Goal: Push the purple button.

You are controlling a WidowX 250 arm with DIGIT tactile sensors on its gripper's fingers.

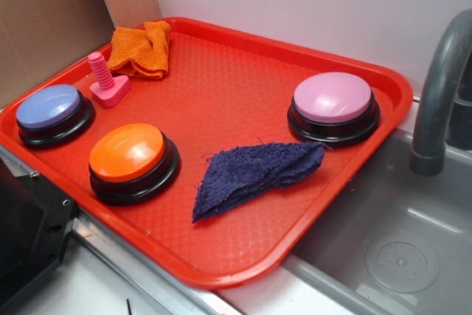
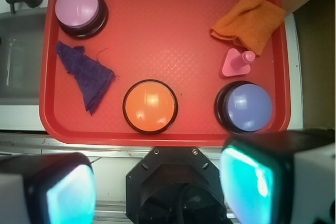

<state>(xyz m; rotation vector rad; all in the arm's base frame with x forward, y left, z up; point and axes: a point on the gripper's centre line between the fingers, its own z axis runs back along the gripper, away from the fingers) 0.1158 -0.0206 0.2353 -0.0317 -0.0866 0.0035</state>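
The purple button has a bluish-purple dome on a black base. It sits at the left end of the red tray. In the wrist view it lies at the lower right of the tray, just above my right finger. My gripper is open and empty, high above the tray's near edge, with both teal pads at the bottom of that view. The gripper does not show in the exterior view.
An orange button, a pale pink button, a dark blue cloth, an orange cloth and a pink screw-shaped toy lie on the tray. A grey faucet and sink are at the right. The robot base is below.
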